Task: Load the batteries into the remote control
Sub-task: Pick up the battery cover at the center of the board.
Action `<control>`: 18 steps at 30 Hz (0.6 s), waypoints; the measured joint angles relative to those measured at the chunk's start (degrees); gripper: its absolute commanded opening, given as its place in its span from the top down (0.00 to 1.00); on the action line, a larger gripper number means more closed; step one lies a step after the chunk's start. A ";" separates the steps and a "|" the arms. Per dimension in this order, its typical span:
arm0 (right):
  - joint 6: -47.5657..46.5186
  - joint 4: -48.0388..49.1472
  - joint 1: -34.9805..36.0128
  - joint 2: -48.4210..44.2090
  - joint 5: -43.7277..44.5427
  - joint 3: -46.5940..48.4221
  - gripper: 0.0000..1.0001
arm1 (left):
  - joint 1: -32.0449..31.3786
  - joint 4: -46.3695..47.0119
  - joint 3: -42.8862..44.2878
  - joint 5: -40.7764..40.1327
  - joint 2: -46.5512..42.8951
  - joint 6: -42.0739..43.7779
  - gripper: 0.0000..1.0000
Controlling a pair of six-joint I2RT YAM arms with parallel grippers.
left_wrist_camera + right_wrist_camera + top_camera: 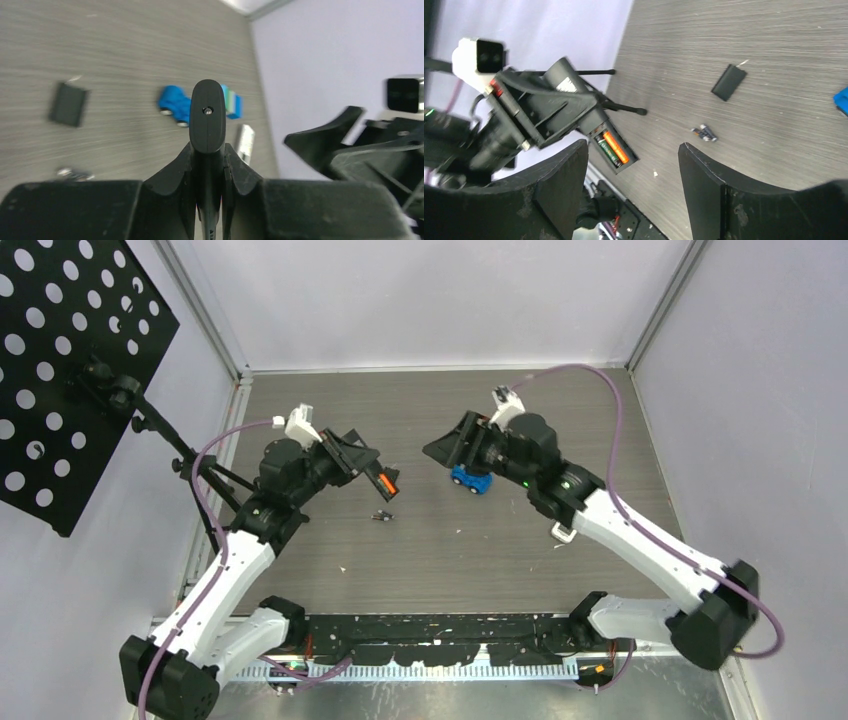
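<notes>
Left gripper (208,150) clamps the black oblong plastic remote control (207,115), whose open bay holds an orange-red cylindrical battery (615,146) and a dark green-black cylindrical battery (606,151). Right gripper (633,146), at 2 o'clock of it, stands open and empty.

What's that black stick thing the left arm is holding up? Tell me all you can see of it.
It is a slim black remote control, plastic by the look, held tilted above the table by the left gripper, which is clamped on its sides. Its battery compartment is uncovered and faces upward, and inside it an orange-red battery lies beside a dark green one. Nothing else touches it.
</notes>
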 measured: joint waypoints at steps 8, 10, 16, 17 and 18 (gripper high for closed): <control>-6.71 -12.22 3.87 29.88 7.89 20.02 0.56 | 1.95 -13.44 -1.99 -13.05 -4.26 6.47 1.00; -9.81 -15.21 5.99 37.46 9.55 25.38 0.59 | 1.92 -15.61 -1.99 -15.32 -5.35 7.41 1.00; -20.13 -27.41 9.64 56.98 12.41 45.27 0.59 | 1.92 -20.70 -1.99 -21.14 -9.18 9.07 1.00; -21.24 -28.68 9.73 58.45 12.55 46.99 0.58 | 1.92 -21.09 -1.99 -21.75 -9.53 9.18 1.00; -22.82 -30.23 9.73 60.19 12.55 48.92 0.57 | 1.92 -21.42 -1.99 -22.29 -9.81 9.25 1.00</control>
